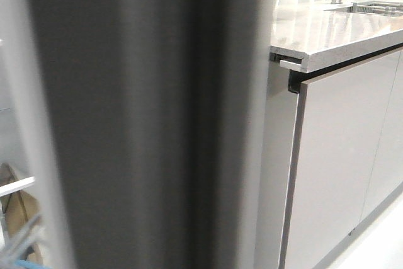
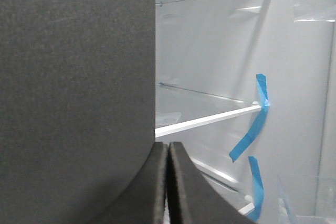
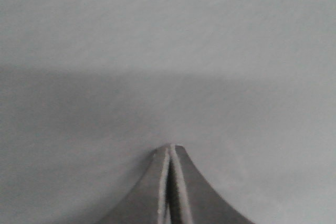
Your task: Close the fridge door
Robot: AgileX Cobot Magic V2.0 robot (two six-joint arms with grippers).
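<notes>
Fridge door point(image 1: 145, 124) is still ajar: dark matte panel standing vertical, long axis floor to ceiling, seen nearly edge-on and blurred in the front view. It fills most of the space ahead of the robot, with a sliver of fridge interior showing past its left edge.

Left hand point(image 2: 167, 153): fingers pressed together, nothing between them. The door's free edge sits right at the fingertips, panel face off to one side, open fridge cavity point(image 2: 220, 51) straight ahead past the tips. White shelves point(image 2: 210, 120) and blue tape strips point(image 2: 252, 129) are visible inside, so the gap is still sizeable. Can't tell if the hand actually touches the door edge or sits just beside it.

Right hand point(image 3: 170, 153): fingers also together, empty, tips pointed square into a flat grey surface that fills its whole view. Looks like contact or very near it. My read is that it's the door's outer face, but the surface is featureless, so not certain.

Judgement: the next move is a push normal to the panel, swinging it toward the cavity. The right hand seems better placed for that; the left is at the edge and risks getting pinched as the gap closes.

Counter point(image 1: 327, 29) and light cabinet fronts point(image 1: 340, 155) lie to the right of the door, clear of the swing.
</notes>
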